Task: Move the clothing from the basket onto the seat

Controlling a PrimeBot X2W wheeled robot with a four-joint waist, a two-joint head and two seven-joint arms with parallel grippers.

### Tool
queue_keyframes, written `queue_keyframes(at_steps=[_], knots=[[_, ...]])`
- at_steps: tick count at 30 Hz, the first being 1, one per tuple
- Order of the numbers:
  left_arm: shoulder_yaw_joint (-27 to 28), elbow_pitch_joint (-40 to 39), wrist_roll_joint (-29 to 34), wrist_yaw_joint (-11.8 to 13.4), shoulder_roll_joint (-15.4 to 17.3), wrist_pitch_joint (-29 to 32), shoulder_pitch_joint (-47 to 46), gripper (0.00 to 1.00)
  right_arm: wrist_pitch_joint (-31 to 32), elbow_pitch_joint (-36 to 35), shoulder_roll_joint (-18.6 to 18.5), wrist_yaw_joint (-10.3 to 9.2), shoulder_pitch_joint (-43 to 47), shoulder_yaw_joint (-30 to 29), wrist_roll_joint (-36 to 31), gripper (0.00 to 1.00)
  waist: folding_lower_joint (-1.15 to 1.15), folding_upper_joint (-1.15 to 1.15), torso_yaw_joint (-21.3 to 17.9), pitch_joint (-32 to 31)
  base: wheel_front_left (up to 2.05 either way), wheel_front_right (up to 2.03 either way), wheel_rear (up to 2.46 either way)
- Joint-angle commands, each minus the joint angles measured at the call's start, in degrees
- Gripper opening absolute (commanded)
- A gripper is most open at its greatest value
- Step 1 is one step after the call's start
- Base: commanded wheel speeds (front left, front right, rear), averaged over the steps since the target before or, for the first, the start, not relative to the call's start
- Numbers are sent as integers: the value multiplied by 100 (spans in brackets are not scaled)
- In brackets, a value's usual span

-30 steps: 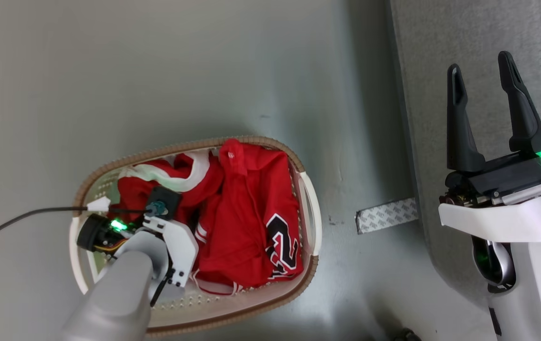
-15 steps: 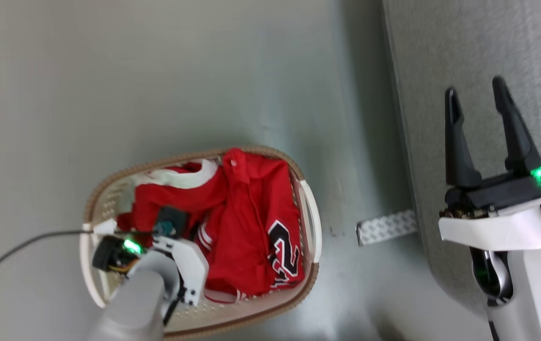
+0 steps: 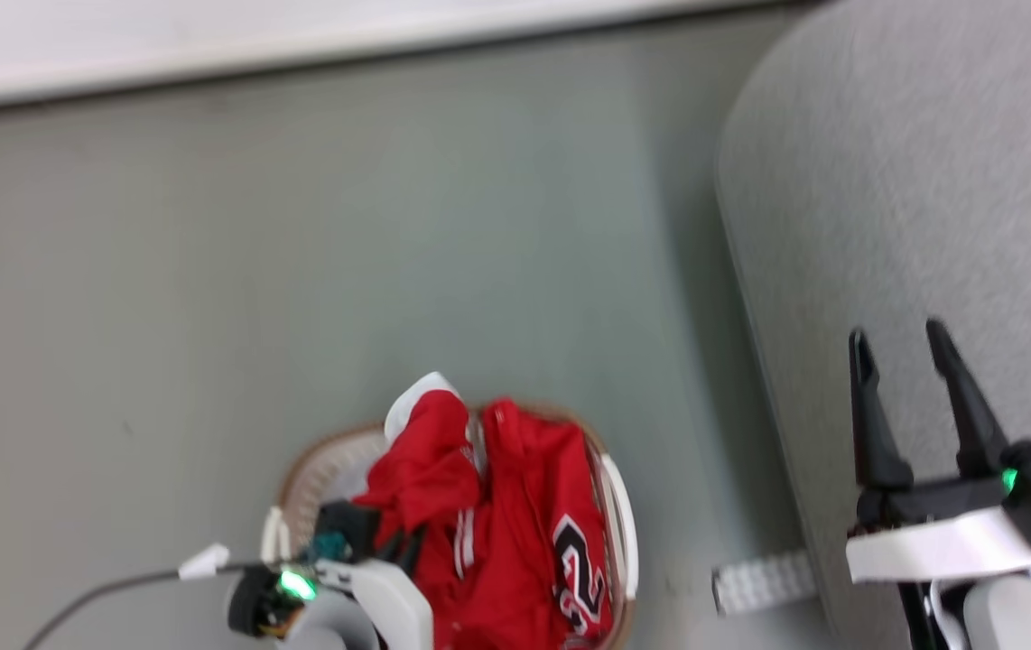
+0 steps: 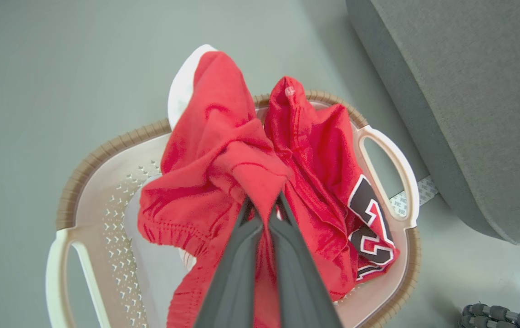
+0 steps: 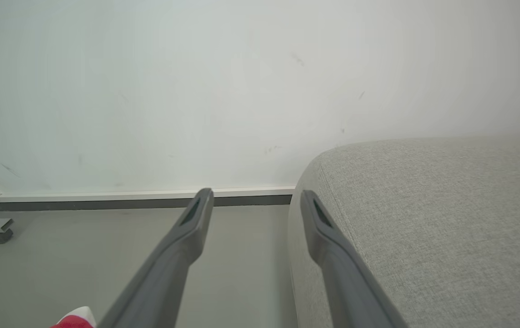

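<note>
The basket (image 4: 105, 150) stands on the floor with the clothing in it. My left gripper (image 4: 264, 200) is shut on a bunched fold of one red garment (image 4: 214, 136), which hangs raised above the basket. Its white trim (image 4: 180, 86) sticks up behind. A second red garment with a black number 2 (image 4: 369, 223) lies in the basket's right half. The head view has the basket (image 3: 308, 460) at the bottom, with the raised garment (image 3: 425, 469) and the numbered one (image 3: 574, 560). My right gripper (image 3: 895, 334) is open over the seat (image 3: 931, 181); its wrist view shows the open right gripper (image 5: 255, 195) beside the seat (image 5: 424, 205).
The seat (image 4: 469, 91) lies just right of the basket across a strip of grey floor. A patterned tape strip (image 3: 759, 578) lies on the floor at the seat's edge. A white wall and baseboard (image 3: 299, 36) run behind. A black cable (image 3: 100, 596) trails left of my left wrist.
My left gripper has shut on a red garment and raised it from the pile. The head camera has tilted up, so the basket sits lower and the wall shows.
</note>
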Motion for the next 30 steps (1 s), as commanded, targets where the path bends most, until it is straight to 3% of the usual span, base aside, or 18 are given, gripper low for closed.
queue_keyframes(at_steps=[1, 5, 12, 30], knots=[[-32, -42, -57, -3, 8, -19, 122, 0, -17, 30, -12, -12, 104, -15, -44, 100, 1, 0, 213, -658, 0, 0, 0], [-276, -700, -553, 76, 10, 85, 565, 0, -17, 139, -12, -12, 531, -94, -143, 100, 1, 0, 379, -1388, 0, 0, 0], [-356, -1683, -888, 417, 9, 293, 1016, 0, -17, 261, -13, -12, 1139, -264, -265, 100, 1, 0, 590, -2195, 0, 0, 0], [-47, -4384, -1064, 961, 614, 1198, 1352, 0, -17, 353, -13, -12, 1779, -490, -496, 100, 1, 0, 649, -2973, 0, 0, 0]])
